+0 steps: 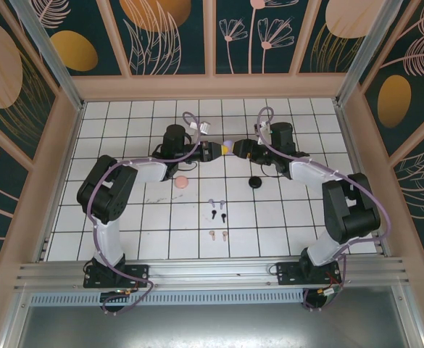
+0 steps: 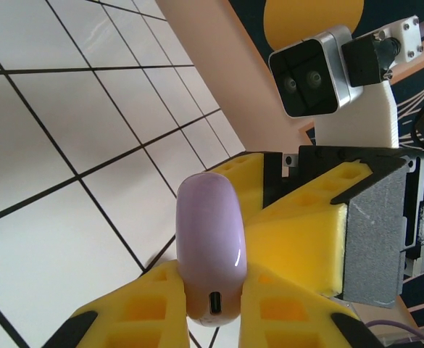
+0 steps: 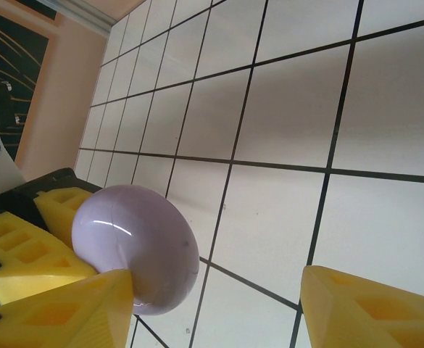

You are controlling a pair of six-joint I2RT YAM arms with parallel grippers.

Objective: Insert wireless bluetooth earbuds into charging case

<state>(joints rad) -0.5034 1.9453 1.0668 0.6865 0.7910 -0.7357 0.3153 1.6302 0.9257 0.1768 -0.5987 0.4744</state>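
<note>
A closed lilac charging case (image 1: 227,148) hangs above the far middle of the table, with my left gripper (image 1: 217,150) shut on it. In the left wrist view the case (image 2: 210,239) sits between the yellow fingers (image 2: 135,312), its charging port facing the camera. My right gripper (image 1: 238,149) faces it from the right and stands partly open (image 3: 217,279). The case (image 3: 135,246) lies against its left finger (image 3: 67,312), far from the other. Three pairs of earbuds lie on the tiles: lilac (image 1: 216,202), black (image 1: 219,215) and pink (image 1: 218,234).
A pink case (image 1: 182,182) and a black case (image 1: 255,182) lie on the white grid table (image 1: 125,217), left and right of the earbuds. Peach walls (image 1: 212,87) enclose the table. The right arm's wrist camera (image 2: 309,76) looms close in the left wrist view.
</note>
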